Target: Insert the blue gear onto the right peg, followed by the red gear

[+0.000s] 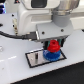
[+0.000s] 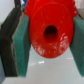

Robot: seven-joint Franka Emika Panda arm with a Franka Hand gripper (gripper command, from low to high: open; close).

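Observation:
In the exterior view my gripper (image 1: 52, 44) is shut on the red gear (image 1: 52, 47) and holds it directly over the blue gear (image 1: 51, 55). The blue gear lies on the grey plate with a black border (image 1: 34, 59), at the plate's end toward the exterior view's right. I cannot tell whether the two gears touch. The right peg is hidden under the gears. In the wrist view the red gear (image 2: 49, 31) fills the gap between the teal finger pads (image 2: 22, 42), with its centre hole facing the camera. A bit of the blue gear shows there.
The plate lies on a white table (image 1: 15, 70). The arm's white body (image 1: 35, 15) and a black cable (image 1: 15, 36) hang over the back of the scene. A small dark pin (image 1: 37, 56) stands on the plate's other half.

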